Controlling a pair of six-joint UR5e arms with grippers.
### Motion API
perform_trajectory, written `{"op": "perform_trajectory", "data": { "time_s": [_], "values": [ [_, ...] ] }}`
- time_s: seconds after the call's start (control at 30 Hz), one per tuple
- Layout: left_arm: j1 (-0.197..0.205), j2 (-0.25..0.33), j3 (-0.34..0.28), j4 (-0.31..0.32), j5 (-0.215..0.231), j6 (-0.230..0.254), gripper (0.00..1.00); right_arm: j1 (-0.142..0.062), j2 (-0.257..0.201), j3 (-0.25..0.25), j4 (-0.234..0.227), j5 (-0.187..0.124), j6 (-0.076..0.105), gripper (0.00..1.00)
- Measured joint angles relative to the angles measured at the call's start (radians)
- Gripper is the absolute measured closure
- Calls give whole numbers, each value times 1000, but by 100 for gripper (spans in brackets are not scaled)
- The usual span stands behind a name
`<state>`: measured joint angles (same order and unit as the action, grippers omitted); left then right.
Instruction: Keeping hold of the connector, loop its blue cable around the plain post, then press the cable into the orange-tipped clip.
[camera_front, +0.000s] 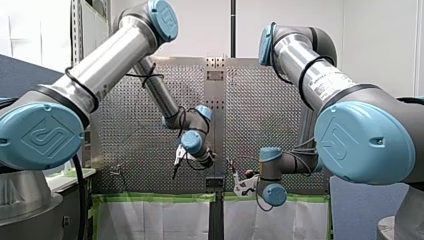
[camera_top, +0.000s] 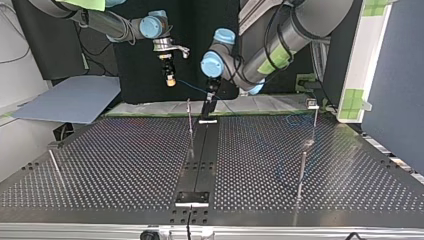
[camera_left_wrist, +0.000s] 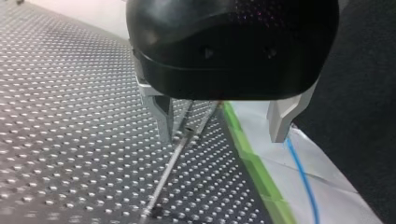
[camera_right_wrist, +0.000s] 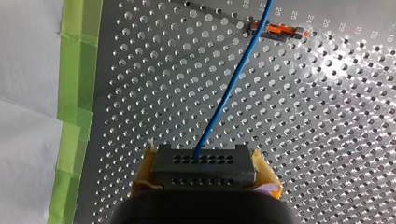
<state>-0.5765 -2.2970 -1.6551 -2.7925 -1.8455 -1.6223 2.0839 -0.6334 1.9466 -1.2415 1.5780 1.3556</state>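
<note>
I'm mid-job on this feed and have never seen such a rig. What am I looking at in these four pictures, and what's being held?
Two robot arms work over a perforated metal table. The front view looks from behind the arms; the top view faces them from across the table, so sides are swapped. The other two cameras ride on the wrists. In the right wrist view my right gripper, with yellow pads, is shut on a grey block-shaped connector; its blue cable runs toward the orange-tipped clip. In the left wrist view my left gripper, with metal fingers, is open and holds nothing, close to a thin metal post.
</note>
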Motion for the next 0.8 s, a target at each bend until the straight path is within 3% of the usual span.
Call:
{"op": "perform_trajectory", "data": {
  "time_s": [0.2,0.47,0.67,0.8],
  "values": [
    [-29,59,0,-59,-59,17,2,-1,1,-5,-1,1,-2,100],
    [-37,127,47,-143,-143,89,2,-3,3,-18,-4,-3,-18,100],
    [-31,88,109,-207,-202,110,2,-3,4,-25,-7,-40,-40,100],
    [-26,51,148,-246,-202,120,2,-2,5,-26,-5,-78,-57,100]
  ]
}}
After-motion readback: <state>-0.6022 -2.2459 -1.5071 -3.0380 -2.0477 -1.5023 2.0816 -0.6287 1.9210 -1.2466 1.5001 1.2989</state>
